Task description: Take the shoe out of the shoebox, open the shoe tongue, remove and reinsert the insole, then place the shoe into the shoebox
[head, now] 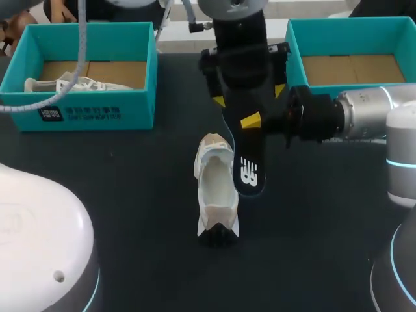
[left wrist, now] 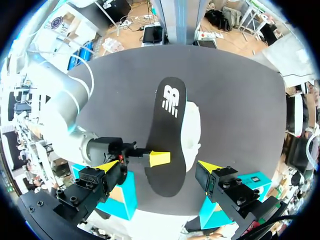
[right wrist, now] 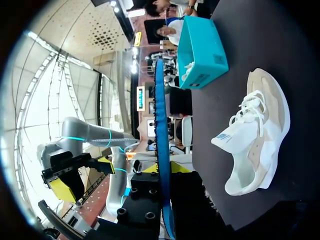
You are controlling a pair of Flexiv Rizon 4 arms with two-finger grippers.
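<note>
left shoebox [head: 130, 104]: teal card, open top, brown floor, far left of the table
spare shoe [head: 71, 84]: white, laced, lying inside the left shoebox
table [head: 130, 195]: flat matte black top
shoe [head: 216, 188]: task shoe, out of the box, sitting sole-down on the table at centre. White and beige panels, dark patch at the near end. Right wrist view shows white laces and the tongue standing up off the opening [right wrist: 260, 135]
insole [head: 248, 170]: out of the shoe, held in the air just right of it. Thin, flat, long oval; black face with a white logo, blue edge. Head view overlaps it with the shoe's right side; right wrist view shows it edge-on [right wrist: 161, 125] and clear of the shoe
left gripper [head: 250, 96]: hangs above the insole's far end, jaws spread wide, nothing between them. Its black body hides that far end in the head view
right gripper [head: 250, 121]: comes in from the right, both fingers pinching the insole across its faces between the middle and the far end
right shoebox [head: 296, 58]: teal card, open top, only the brown floor showing, far right
</note>
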